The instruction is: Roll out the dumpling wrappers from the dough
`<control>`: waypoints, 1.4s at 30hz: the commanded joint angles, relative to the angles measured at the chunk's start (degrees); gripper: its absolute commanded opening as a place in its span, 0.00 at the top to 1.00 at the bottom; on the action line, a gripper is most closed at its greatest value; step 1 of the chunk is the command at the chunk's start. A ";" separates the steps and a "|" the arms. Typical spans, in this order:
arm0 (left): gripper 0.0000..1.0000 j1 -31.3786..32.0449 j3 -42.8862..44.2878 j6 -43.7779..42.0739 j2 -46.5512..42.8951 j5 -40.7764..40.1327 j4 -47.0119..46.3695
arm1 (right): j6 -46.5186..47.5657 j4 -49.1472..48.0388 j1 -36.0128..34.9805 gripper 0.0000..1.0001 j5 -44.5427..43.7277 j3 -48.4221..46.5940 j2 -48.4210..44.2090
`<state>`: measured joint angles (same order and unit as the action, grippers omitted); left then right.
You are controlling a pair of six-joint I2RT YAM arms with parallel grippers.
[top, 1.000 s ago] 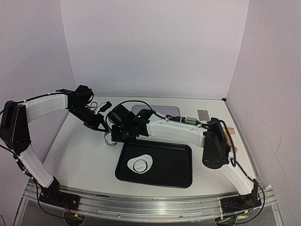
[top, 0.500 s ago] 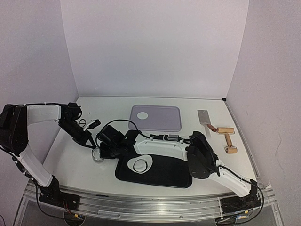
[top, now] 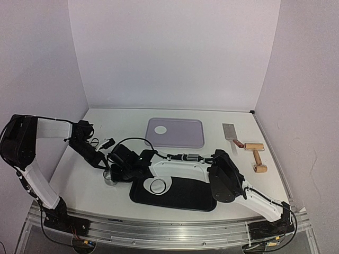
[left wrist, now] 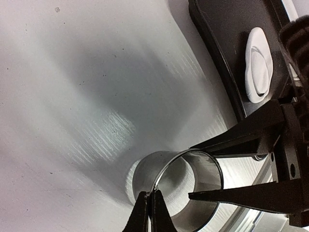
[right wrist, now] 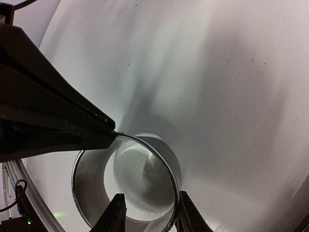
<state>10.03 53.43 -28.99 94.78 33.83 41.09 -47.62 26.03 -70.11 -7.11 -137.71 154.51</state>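
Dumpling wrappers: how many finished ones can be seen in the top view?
1: a dumpling wrapper lies on the lilac mat, near its left end. Others may be hidden.

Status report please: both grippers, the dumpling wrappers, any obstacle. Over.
Left gripper shut on steel ring rim. Right gripper open, astride ring wall. One dumpling wrapper on purple mat. No obstacle seen.

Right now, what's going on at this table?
Both arms meet at the steel ring, left of the black tray. The left gripper pinches the ring's wall; the right gripper straddles that wall, jaws open. Cut dough lies on the tray, and one dumpling wrapper sits on the purple mat.
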 commanded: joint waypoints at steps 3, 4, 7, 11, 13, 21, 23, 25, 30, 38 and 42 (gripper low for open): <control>1.00 0.15 -0.67 -2.58 -1.11 0.93 -4.24 | 3.16 -5.78 -1.61 0.59 2.71 0.74 -5.89; 1.00 0.15 -0.96 -2.79 -1.45 0.87 -4.45 | 3.42 -5.82 -1.57 0.55 2.49 1.35 -6.59; 1.00 0.16 -1.20 -3.08 -2.09 1.19 -5.11 | 4.66 -5.95 -1.49 0.46 1.94 3.12 -9.02; 1.00 0.15 -1.29 -3.00 -2.30 1.97 -5.94 | 6.08 -6.01 -1.05 0.34 1.35 6.30 -12.88; 0.99 0.13 -1.10 -3.00 -2.39 2.13 -5.93 | 6.73 -6.00 -0.74 0.30 1.12 8.13 -14.94; 0.98 0.16 -0.87 -3.82 -4.18 3.08 -6.09 | 7.07 -6.02 0.67 0.28 -0.15 16.47 -21.01; 0.98 0.11 -0.81 -3.99 -4.57 3.19 -6.54 | 7.00 -5.95 0.90 0.28 -0.26 17.61 -22.01; 0.97 0.14 -0.96 -4.23 -4.67 3.48 -7.15 | 7.51 -5.94 1.04 0.28 -1.47 19.01 -23.63; 0.94 0.21 -3.40 -5.44 -4.94 2.13 -12.17 | 6.95 -5.82 2.87 0.27 -6.12 28.30 -31.70; 0.80 0.21 -4.67 -7.47 -5.11 0.17 -14.44 | 6.77 -3.40 5.52 0.27 -13.83 43.90 -46.81; 0.61 0.12 -2.34 -6.31 -5.22 0.36 -11.61 | 2.19 8.29 7.57 0.27 -18.20 47.13 -51.83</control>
<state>10.09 48.80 -34.87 91.53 34.25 28.43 -41.19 23.59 -64.26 -18.79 -92.88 108.52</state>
